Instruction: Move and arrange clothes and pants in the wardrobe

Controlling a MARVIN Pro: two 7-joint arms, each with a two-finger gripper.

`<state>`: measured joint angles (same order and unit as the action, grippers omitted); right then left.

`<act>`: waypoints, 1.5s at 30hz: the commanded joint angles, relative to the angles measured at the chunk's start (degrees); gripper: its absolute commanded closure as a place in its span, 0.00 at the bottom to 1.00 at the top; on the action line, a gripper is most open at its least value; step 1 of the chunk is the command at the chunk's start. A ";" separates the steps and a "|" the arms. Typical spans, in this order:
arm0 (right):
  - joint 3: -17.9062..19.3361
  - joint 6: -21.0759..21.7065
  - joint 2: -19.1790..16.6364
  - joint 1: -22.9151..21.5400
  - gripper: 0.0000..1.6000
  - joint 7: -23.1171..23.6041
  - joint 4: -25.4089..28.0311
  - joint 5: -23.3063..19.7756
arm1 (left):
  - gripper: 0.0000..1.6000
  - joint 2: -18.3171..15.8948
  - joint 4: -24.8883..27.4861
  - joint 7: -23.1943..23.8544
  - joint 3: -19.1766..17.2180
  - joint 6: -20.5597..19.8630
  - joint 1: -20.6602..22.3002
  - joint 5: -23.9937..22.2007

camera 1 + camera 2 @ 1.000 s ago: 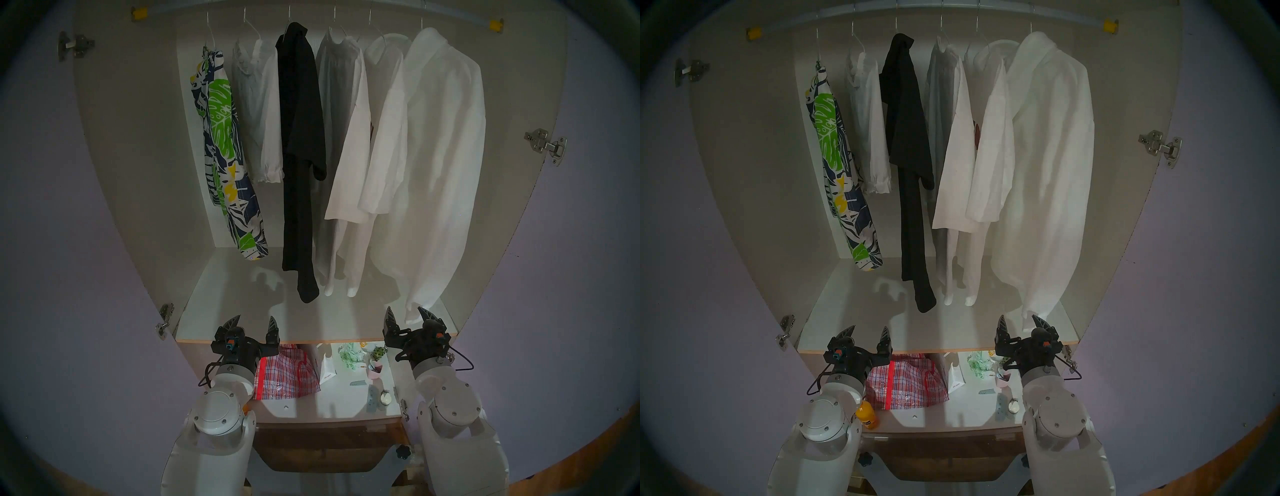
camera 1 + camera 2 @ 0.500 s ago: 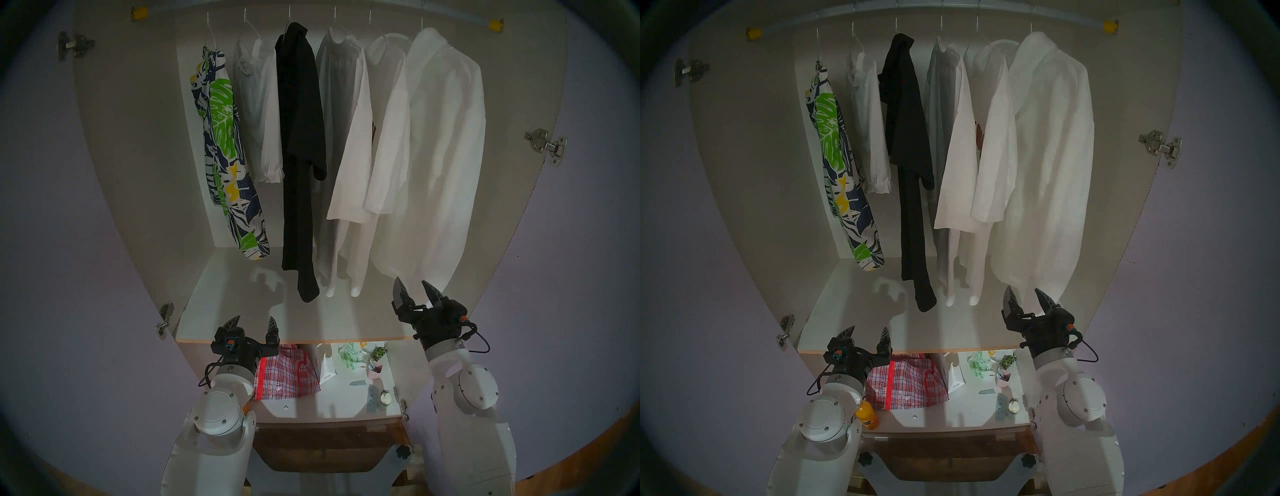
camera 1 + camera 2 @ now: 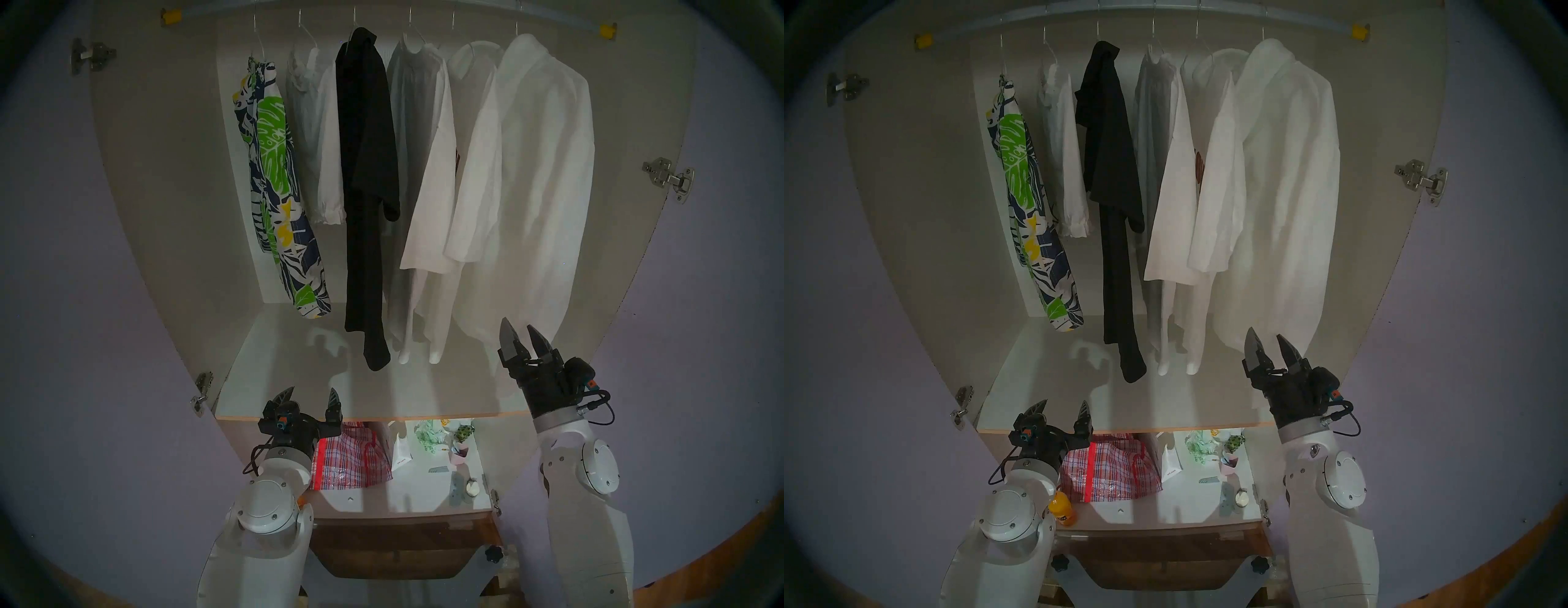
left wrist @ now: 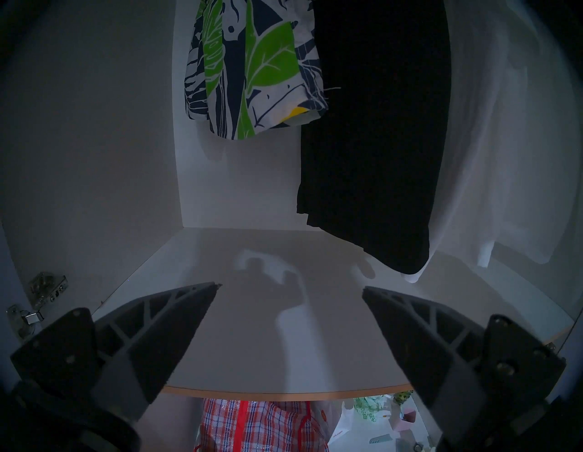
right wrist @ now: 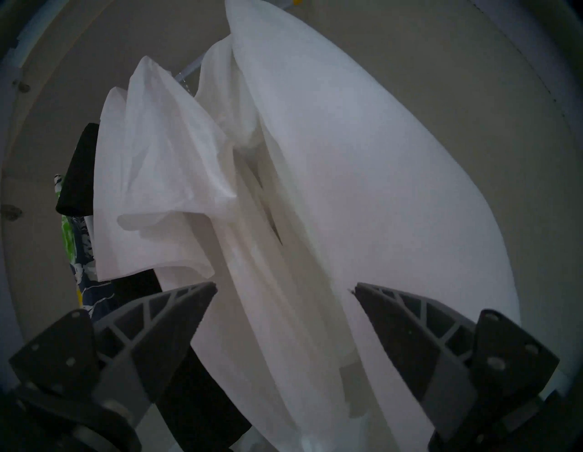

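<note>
1. Right end effector (image 3: 522, 333) released, fingers spread and empty, raised just below the hem of the long white jacket (image 3: 534, 182); wrist view shows the white cloth between and past the fingers (image 5: 176, 318), contact cannot be told
2. Left end effector (image 3: 309, 397) released too, empty, parked low at the front edge of the white shelf surface (image 3: 297, 361), well apart from any garment
3. Clothes all hang on wire hangers from the rail (image 3: 1310, 19) inside the wardrobe (image 3: 169, 191): leaf-print piece (image 3: 275, 191) far left, then a white shirt (image 3: 318, 140), the black garment (image 3: 369, 170), more white shirts (image 3: 428, 191), the jacket far right
4. Step in hand, as I judge: right arm reaching up to the jacket, grasp not yet made; task looks early, nothing is held
5. Next move likely calls for carrying the right end effector up toward the jacket's hanger or shoulder, closing on it, then sliding or lifting it along the rail
6. Risk: loose cloth bunching between the fingers, neighbouring white shirt getting snagged, thin hanger hook slipping off the rail
7. Red plaid bag (image 3: 352, 458) and small clutter below the shelf, not involved
</note>
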<state>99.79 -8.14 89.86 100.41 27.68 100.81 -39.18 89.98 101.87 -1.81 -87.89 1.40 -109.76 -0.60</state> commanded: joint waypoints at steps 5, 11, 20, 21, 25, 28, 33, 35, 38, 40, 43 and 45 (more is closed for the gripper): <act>0.80 5.28 -1.15 -2.37 0.00 7.56 -0.75 -13.53 | 0.00 -0.06 1.54 0.21 0.15 0.19 0.39 -0.04; 0.14 4.87 -2.28 -2.32 0.00 7.51 -1.03 -14.95 | 0.00 -0.08 1.56 0.20 0.16 0.18 0.39 -0.06; 1.62 5.73 -1.76 -4.59 0.00 8.33 -1.85 -18.97 | 0.00 -0.08 1.51 0.17 0.17 0.22 0.41 -0.06; 1.92 6.16 -1.48 -5.01 0.00 8.55 -2.09 -20.23 | 0.00 -0.08 1.50 0.17 0.17 0.22 0.42 -0.06; 2.58 6.22 -1.70 -6.54 0.00 8.64 -3.05 -23.79 | 0.00 -0.10 1.52 0.16 0.18 0.21 0.41 -0.07; 2.68 5.64 -1.93 -7.59 0.00 8.33 -3.55 -25.13 | 0.00 -0.10 1.52 0.16 0.18 0.21 0.41 -0.08; 4.09 2.74 0.31 -9.03 0.00 8.31 -3.27 -26.16 | 0.00 -0.11 1.49 0.14 0.19 0.23 0.42 -0.08; 4.64 2.44 0.75 -9.73 0.00 8.37 -3.32 -26.57 | 0.00 -0.11 1.48 0.13 0.19 0.23 0.43 -0.08; 5.27 2.67 1.08 -10.69 0.00 8.67 -3.50 -27.98 | 0.00 -0.12 1.48 0.12 0.20 0.23 0.43 -0.09; 5.61 3.18 1.00 -11.36 0.00 8.75 -3.80 -28.87 | 0.00 -0.12 1.49 0.12 0.20 0.23 0.43 -0.09; 6.21 4.28 0.72 -12.78 0.00 8.54 -4.65 -30.50 | 0.00 -0.13 1.49 0.12 0.20 0.23 0.43 -0.10; 6.85 5.76 0.40 -13.92 0.00 8.72 -5.59 -32.64 | 0.00 -0.13 1.48 0.11 0.21 0.23 0.43 -0.10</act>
<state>105.61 -4.40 90.54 90.03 35.47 95.36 -67.80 89.90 101.86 -1.91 -87.84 1.39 -109.77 -0.69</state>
